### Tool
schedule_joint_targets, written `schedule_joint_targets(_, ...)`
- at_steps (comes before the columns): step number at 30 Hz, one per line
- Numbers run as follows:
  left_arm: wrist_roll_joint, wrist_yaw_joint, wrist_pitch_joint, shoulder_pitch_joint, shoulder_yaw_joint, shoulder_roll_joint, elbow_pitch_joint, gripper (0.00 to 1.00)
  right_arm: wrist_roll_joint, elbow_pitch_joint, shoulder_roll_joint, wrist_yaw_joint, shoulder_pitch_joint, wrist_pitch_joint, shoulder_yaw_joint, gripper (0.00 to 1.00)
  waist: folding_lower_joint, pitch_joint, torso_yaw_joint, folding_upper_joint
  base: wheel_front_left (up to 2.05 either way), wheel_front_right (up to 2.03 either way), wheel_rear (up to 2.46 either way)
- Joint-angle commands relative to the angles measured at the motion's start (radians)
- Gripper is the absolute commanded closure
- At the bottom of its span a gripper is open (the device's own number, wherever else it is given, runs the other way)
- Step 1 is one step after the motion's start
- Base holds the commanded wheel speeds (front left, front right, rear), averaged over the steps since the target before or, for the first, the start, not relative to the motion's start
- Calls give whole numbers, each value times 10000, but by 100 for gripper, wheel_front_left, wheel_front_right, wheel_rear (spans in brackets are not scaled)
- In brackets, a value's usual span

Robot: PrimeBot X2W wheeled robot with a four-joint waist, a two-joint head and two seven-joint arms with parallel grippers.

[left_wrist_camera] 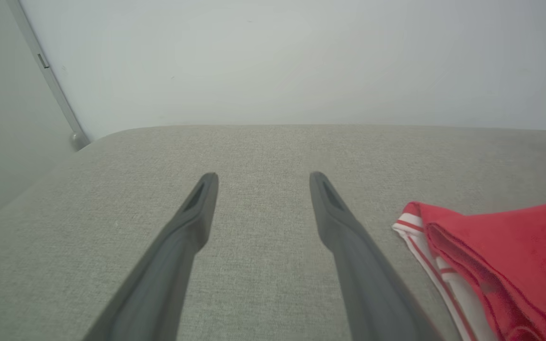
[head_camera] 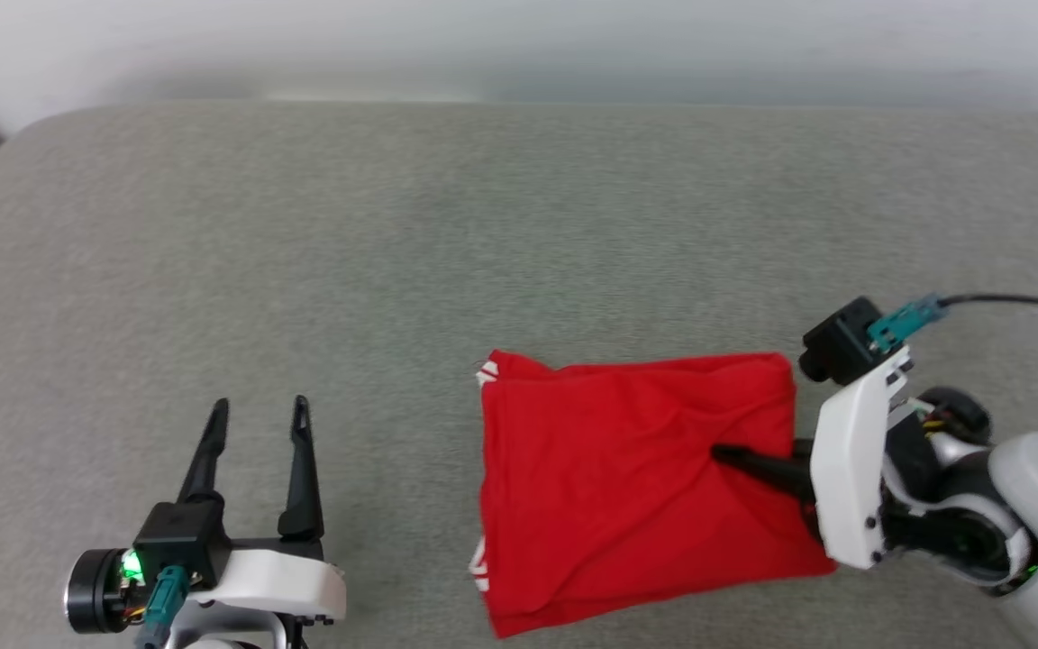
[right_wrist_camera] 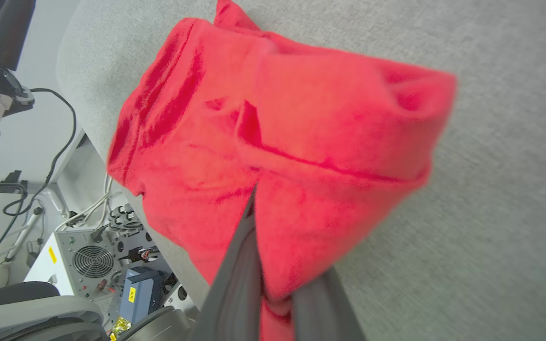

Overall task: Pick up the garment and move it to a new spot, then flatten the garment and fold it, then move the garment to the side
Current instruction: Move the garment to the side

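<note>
grey fabric surface [head_camera: 303, 225], right gripper [head_camera: 723, 455] clamped on folded garment [head_camera: 609, 505]

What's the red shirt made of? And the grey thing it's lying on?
The garment looks like soft, matte knit cloth: it folds and creases loosely. The grey surface looks like woven upholstery fabric, probably padded: fine speckled weave, rounded corners.

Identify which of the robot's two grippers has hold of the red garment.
The right gripper: it is pinched shut on a fold of the garment. The left gripper stands open over the bare grey surface, apart from the garment.
</note>
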Motion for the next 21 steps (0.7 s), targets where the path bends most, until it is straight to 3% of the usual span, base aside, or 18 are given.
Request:
schedule_joint_targets(1,-33,109,-23,123,21,-10,-115,0,-72,-183,-243,-4,-258,48,46,100,0,-116,-567,0,0,0,0)
schedule_joint_targets(6,-22,272,-21,300,307,1,-441,0,-193,-660,-1155,-4,-667,143,-163,100,0,114,-1468,0,0,0,0)
schedule_joint_targets(13,123,112,-21,140,814,33,-780,0,-894,-347,-2349,-4,-1073,166,-655,100,0,870,-2610,0,0,0,0)
schedule_joint_targets(21,356,-128,-21,-362,953,151,-1091,0,-1848,764,-3047,-6,-1541,-281,-1279,100,0,1948,-3074,0,0,0,0)
